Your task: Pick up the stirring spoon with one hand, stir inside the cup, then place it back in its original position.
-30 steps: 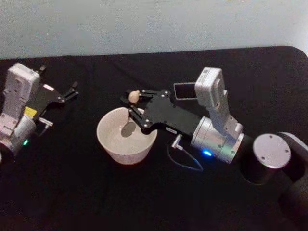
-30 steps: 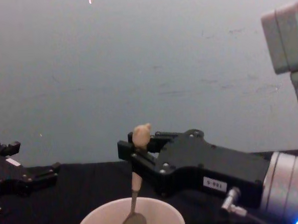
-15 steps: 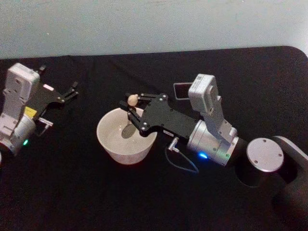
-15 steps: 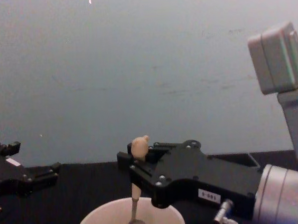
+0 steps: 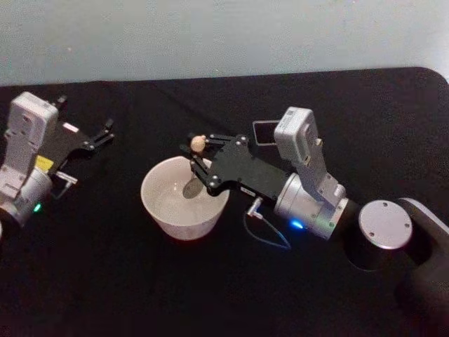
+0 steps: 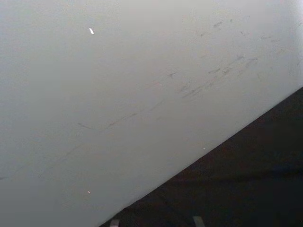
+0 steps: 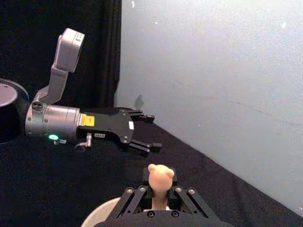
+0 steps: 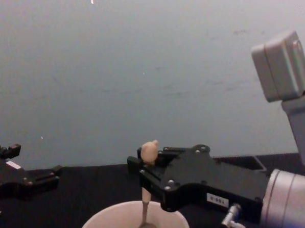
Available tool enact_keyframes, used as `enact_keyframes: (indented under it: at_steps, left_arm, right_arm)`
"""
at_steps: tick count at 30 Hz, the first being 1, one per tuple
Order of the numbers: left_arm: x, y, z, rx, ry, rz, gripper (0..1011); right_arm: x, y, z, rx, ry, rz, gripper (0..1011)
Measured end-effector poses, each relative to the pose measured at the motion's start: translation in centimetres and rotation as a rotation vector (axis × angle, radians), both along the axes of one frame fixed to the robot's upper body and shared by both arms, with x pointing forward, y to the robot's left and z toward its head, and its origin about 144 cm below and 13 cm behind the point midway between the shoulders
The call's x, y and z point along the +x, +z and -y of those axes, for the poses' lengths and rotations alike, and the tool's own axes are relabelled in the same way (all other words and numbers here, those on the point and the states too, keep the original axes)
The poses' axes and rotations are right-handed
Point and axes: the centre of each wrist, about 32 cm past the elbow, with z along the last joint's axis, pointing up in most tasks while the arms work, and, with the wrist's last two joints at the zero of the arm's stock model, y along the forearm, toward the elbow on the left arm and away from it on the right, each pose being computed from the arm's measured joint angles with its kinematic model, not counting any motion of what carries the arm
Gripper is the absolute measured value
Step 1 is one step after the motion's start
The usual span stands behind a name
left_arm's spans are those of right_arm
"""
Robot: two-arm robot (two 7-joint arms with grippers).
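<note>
The right gripper point(image 5: 197, 159) is clamped on the beige handle of the slim animal-knobbed stirring spoon point(image 8: 146, 209). The spoon's long axis stands nearly vertical: knob up, metal bowl down inside the wide cream round cup point(image 5: 179, 226), at its right side. The left gripper point(image 5: 105, 131) lies spread and empty at far left.

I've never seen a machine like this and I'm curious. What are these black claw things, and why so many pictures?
It is a robot with two arms. Each picture comes from a different camera: one on its head looking down, one on its chest, one on each wrist. The right gripper pinches the stirring spoon, whose metal end hangs inside the cup on the black table. The left gripper rests open at the side, holding nothing. The dark box holder behind is the spoon's home.
</note>
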Motion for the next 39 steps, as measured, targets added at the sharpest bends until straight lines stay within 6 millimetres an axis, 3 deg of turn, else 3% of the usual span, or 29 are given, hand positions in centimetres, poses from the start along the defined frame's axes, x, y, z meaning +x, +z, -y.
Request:
enact_keyframes:
  at_steps: [20, 39]
  left_arm:
    - [0.0, 0.0, 0.0, 0.000, 0.000, 0.000, 1001]
    - [0.0, 0.0, 0.0, 0.000, 0.000, 0.000, 1001]
  right_arm:
    - [-1.3, 0.2, 1.6, -0.014, 0.017, -0.025, 170]
    - [-2.3, -0.1, 0.4, -0.016, 0.086, -0.056, 171]
